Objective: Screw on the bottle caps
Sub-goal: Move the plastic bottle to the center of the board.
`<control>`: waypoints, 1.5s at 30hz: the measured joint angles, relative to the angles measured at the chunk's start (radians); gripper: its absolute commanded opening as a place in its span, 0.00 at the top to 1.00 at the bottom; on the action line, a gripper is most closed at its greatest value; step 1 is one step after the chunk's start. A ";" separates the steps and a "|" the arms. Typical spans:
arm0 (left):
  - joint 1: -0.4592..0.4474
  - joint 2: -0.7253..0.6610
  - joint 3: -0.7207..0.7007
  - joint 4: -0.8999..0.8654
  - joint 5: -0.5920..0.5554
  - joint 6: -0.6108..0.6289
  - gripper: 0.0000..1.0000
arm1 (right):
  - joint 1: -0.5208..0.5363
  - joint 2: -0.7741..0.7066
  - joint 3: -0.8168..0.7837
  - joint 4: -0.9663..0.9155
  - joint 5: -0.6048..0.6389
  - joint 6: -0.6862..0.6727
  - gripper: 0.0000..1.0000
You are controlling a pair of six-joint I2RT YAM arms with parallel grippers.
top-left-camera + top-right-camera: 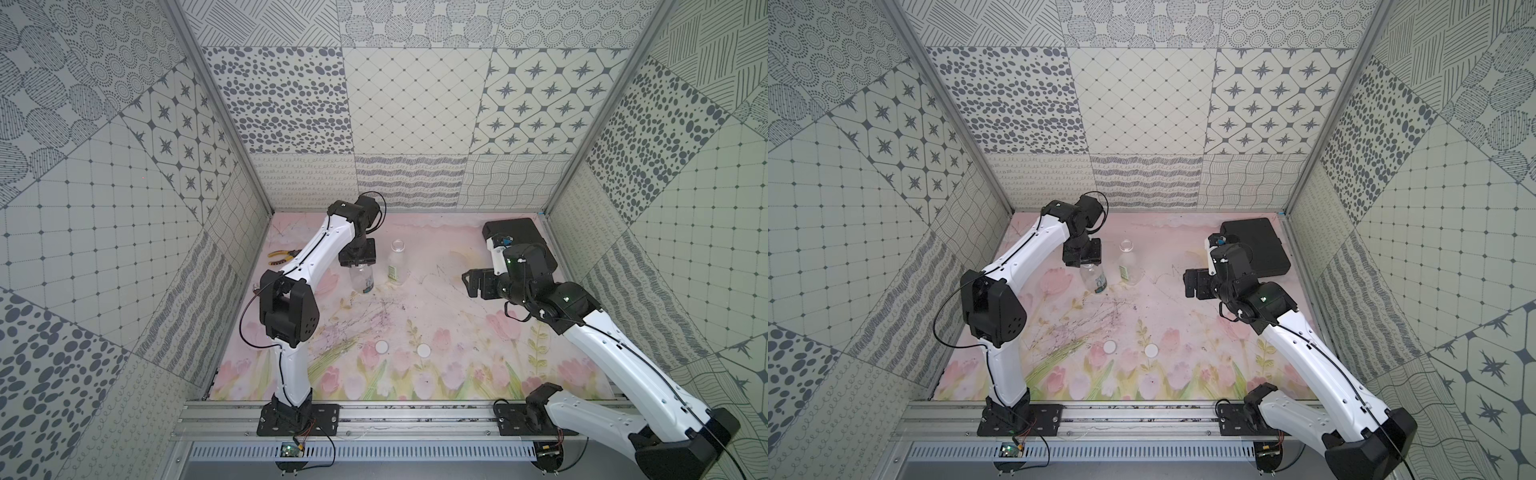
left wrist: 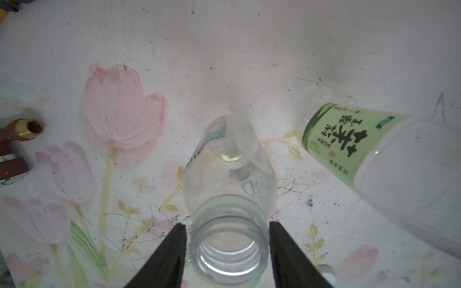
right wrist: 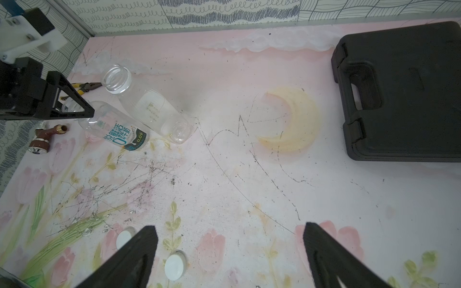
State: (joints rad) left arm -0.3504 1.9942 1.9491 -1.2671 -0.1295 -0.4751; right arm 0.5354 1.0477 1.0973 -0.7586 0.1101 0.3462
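Two clear bottles stand upright and uncapped at the back left of the mat. The shorter bottle (image 1: pixel 365 280) (image 1: pixel 1096 279) (image 3: pixel 117 129) has a blue-white label. The taller bottle (image 1: pixel 397 264) (image 1: pixel 1128 262) (image 2: pixel 374 154) (image 3: pixel 149 107) with a green label stands to its right. My left gripper (image 1: pixel 357 259) (image 1: pixel 1082 257) (image 2: pixel 227 225) hangs over the shorter bottle (image 2: pixel 229 174), a finger on each side of its threaded neck, with a thin gap on one side. Two white bottle caps (image 1: pixel 381 346) (image 1: pixel 424 350) (image 1: pixel 1109 346) (image 1: pixel 1151 350) (image 3: pixel 124 239) (image 3: pixel 175 265) lie near the front. My right gripper (image 1: pixel 471 282) (image 1: pixel 1192 283) (image 3: pixel 230 227) hovers open and empty at mid right.
A black case (image 1: pixel 523 237) (image 3: pixel 404 92) lies at the back right corner. Yellow-handled pliers (image 1: pixel 282 254) lie at the back left by the wall. A brown tap fitting (image 2: pixel 22 129) (image 3: pixel 47 137) lies to the left of the bottles. Patterned walls enclose the mat on three sides.
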 measured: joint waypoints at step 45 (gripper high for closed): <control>-0.040 -0.069 -0.074 -0.019 -0.011 0.022 0.60 | 0.000 0.000 0.000 0.000 0.000 -0.007 0.03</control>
State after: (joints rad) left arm -0.3908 1.9251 1.8748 -1.2858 -0.1402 -0.4534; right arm 0.5354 1.0481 1.0973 -0.7589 0.1104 0.3393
